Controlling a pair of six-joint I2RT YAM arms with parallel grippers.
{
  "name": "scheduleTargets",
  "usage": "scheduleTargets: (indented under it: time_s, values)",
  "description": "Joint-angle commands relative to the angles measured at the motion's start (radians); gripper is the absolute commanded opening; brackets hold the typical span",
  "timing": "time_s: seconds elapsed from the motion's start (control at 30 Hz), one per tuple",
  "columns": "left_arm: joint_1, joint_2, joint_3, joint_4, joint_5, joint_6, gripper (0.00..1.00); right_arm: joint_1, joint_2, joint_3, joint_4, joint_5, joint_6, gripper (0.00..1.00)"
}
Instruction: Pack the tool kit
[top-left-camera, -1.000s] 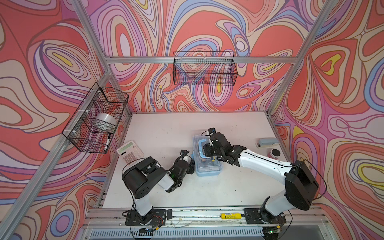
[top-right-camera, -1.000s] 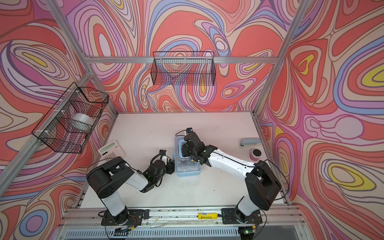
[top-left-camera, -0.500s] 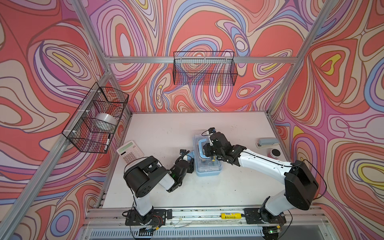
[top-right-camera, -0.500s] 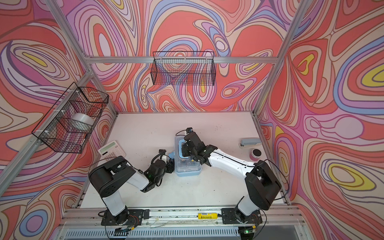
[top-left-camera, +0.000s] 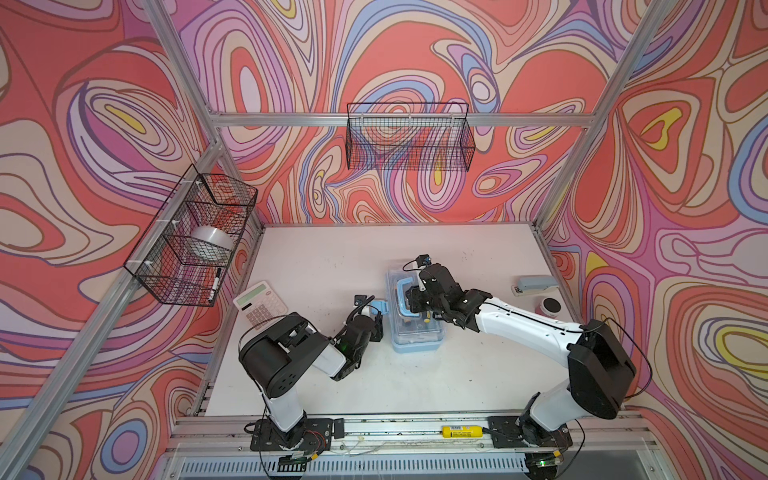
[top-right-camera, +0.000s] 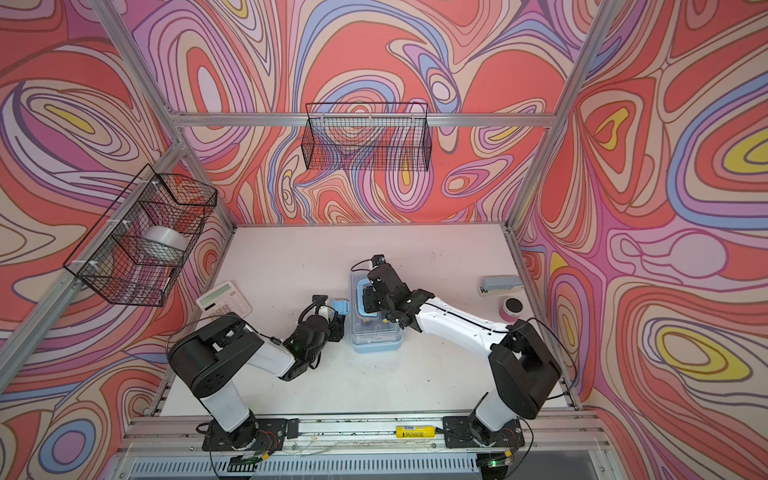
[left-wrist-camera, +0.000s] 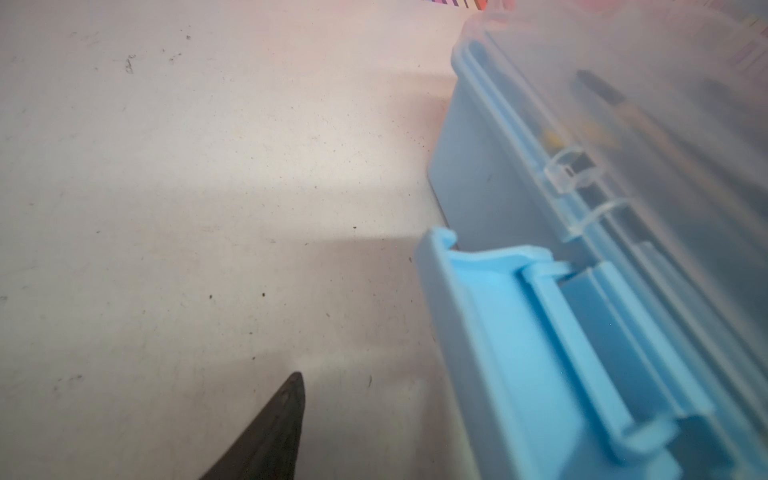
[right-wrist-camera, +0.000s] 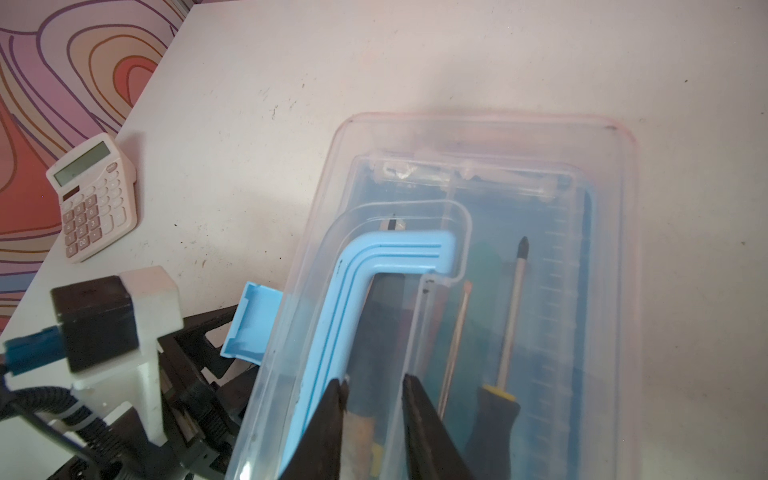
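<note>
The box (top-left-camera: 415, 332) sits in the middle of the table (top-left-camera: 332, 257). Its clear lid (right-wrist-camera: 602, 291) is down and the blue handle (right-wrist-camera: 374, 266) is folded flat on top. Through the lid you can see two screwdrivers (right-wrist-camera: 509, 332) lying lengthwise. Your right gripper (right-wrist-camera: 376, 386) is over the lid just beside the handle. Its jaws are narrow with nothing between them, and one finger is right against the handle's edge. On the box's left side the latch (left-wrist-camera: 540, 332) stands flipped out from the wall. Your left gripper (top-left-camera: 376, 323) is low at that latch, jaws apart. Its wrist view shows only one finger (left-wrist-camera: 274, 432), clear of the latch with bare table between — the other is hidden, so you cannot tell whether it touches. The calculator (top-left-camera: 260, 300) lies well apart to the left.
</note>
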Motion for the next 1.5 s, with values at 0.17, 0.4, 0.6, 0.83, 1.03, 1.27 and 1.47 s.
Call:
scheduleTargets:
  time_s: [0.17,0.4,0.6,0.83,1.03,1.27,1.47]
  values:
    - [0.006,-0.106,-0.007,-0.064,-0.002,0.003,0.64,-0.005,0.027,0.005,-0.016,-0.022,-0.006,0.26]
    - [0.009,-0.185,0.014,-0.131,0.022,-0.003,0.63,-0.005,0.024,-0.001,-0.015,-0.022,-0.004,0.26]
    - [0.010,-0.213,0.036,-0.167,0.074,-0.050,0.62,-0.005,0.024,-0.009,-0.007,-0.026,0.001,0.26]
    - [0.013,-0.279,0.039,-0.212,0.112,-0.111,0.60,-0.005,0.026,-0.012,-0.004,-0.035,0.005,0.26]
    - [0.013,-0.324,0.057,-0.269,0.132,-0.123,0.57,-0.005,0.031,-0.014,0.002,-0.041,0.006,0.26]
    - [0.013,-0.332,0.071,-0.270,0.161,-0.133,0.53,-0.005,0.029,-0.020,0.002,-0.042,0.007,0.26]
    - [0.013,-0.327,0.092,-0.285,0.177,-0.143,0.52,-0.005,0.031,-0.024,0.002,-0.037,0.008,0.26]
